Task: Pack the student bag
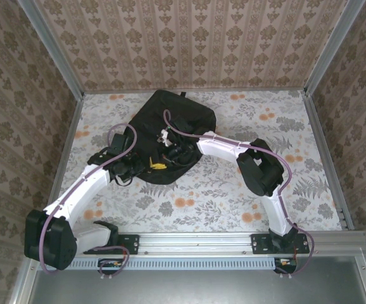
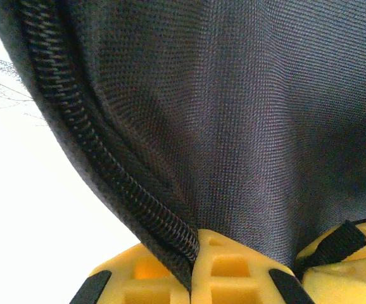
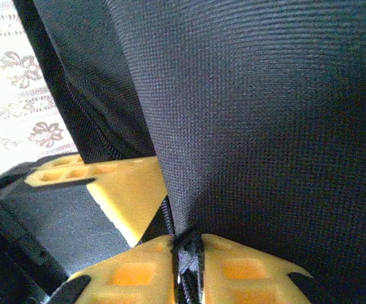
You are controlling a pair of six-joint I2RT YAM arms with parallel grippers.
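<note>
Student bag (image 1: pixel 183 114) lies flat on the table (image 1: pixel 252 190), set toward the far side, with its near edge turned to the two arm bases. Left fingers (image 2: pixel 227 269) are closed tight on that near edge, and the zipper (image 2: pixel 107 164) coil runs slantwise down into the pinch. Right fingers (image 3: pixel 132 272) are closing on the zipper's pull tab, just beside the left hold. Assessment: the step in hand appears to be lifting or parting the bag's edge at the zipper to form a mouth for packing. To do it well, the two holds should draw apart gently and upward along the zipper line, keeping the cloth taut without dragging the whole bag toward the bases. The fabric is soft and will likely sag, or slip out if the left pinch has cloth only at the tips. Whether the zipper is run open cannot be determined. Obstructions: the two wrists crowd one another at the bag's near edge, leaving little room to turn. A purple cable (image 1: pixel 176 128) loops over the bag's upper face, where it could snag on a strap. The papered enclosure walls (image 1: pixel 202 38) stand well apart from the bag and pose no hindrance.
</note>
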